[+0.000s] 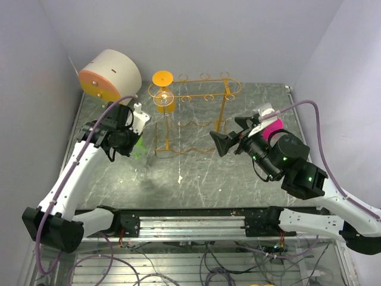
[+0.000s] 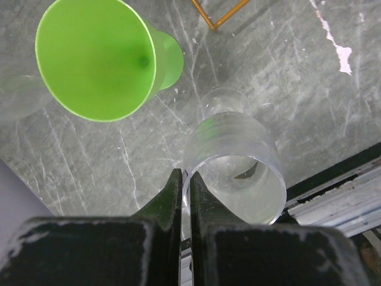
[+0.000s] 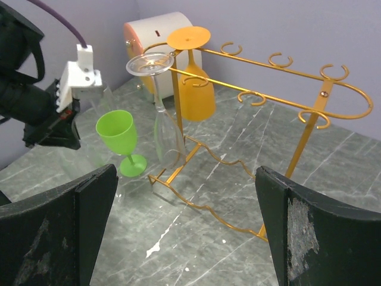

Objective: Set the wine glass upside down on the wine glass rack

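the left gripper (image 2: pixel 184 182) is pinched on the rim of a clear wine glass (image 2: pixel 238 161), one finger inside the wall and one outside, with only the thin wall between them. this glass is on the left part of the table (image 1: pixel 196 185), near the front left corner of the wine glass rack (image 3: pixel 305 138) but not on it. its mouth is turned to the left wrist camera. through the mouth i see the grey table and one small dark reflection.

just beside it a green wine glass (image 2: pixel 95 59) stands upright on its foot. inside it only its own green bottom is visible.

two glasses hang upside down at the left end of the rack: an orange glass (image 3: pixel 195 89) and a second clear glass (image 3: pixel 149 63), their round feet up on the top rail and their mouths down.

the right gripper (image 3: pixel 186 179) is wide open and holds nothing. it stands apart from the rack, in front of its right end.

the held glass is almost invisible in the top view and in the right wrist view, so i cannot tell if its foot touches the table. to the left of the rack, toward the back left corner, lies a white drum (image 1: pixel 113 71) with an orange face. a pink thing (image 1: pixel 275 125) behind the right arm is mostly hidden and i cannot say what it is.
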Robot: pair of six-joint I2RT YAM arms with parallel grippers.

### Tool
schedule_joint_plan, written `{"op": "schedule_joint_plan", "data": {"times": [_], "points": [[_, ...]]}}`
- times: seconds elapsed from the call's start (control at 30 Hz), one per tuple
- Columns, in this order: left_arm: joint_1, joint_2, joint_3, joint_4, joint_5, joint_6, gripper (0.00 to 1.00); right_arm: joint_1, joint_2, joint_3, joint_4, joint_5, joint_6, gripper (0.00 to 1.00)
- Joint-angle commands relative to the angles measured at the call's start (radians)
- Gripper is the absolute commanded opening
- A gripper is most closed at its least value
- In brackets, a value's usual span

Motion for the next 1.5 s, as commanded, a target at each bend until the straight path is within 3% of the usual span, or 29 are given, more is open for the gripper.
{"op": "schedule_joint_plan", "data": {"times": [0.0,0.3,0.67,0.83,0.93,1.07,1.2,1.33,1.47], "points": [[0.007,-0.059,0.095,-0.071,0.074,0.027,0.07,-0.002,0.021,-0.008,0.024,-0.045,0.019,1.00],[0.014,-0.096,0.385,-0.157,0.121,0.060,0.07,-0.003,0.059,-0.085,0.109,-0.450,0.068,1.00],[0.016,-0.165,0.611,-0.134,0.107,0.102,0.07,-0.003,0.133,-0.048,0.163,-0.488,0.337,1.00],[0.015,-0.187,0.654,-0.139,0.130,0.100,0.07,-0.004,0.171,-0.036,0.166,-0.423,0.786,1.00],[0.015,-0.228,0.634,-0.093,0.128,0.091,0.07,-0.004,0.225,-0.033,0.185,-0.493,1.056,1.00],[0.019,-0.237,0.634,-0.067,0.131,0.066,0.07,-0.003,0.302,-0.087,0.349,-0.580,1.364,0.99],[0.040,-0.265,0.612,-0.025,0.160,0.054,0.07,-0.003,0.297,-0.215,0.560,-0.460,1.665,0.84],[0.054,-0.341,0.536,0.073,0.159,0.048,0.07,-0.003,0.331,-0.160,0.542,-0.340,1.779,0.83],[0.064,-0.394,0.475,0.140,0.147,0.054,0.07,0.002,0.467,-0.003,0.512,-0.397,1.876,0.79]]}}
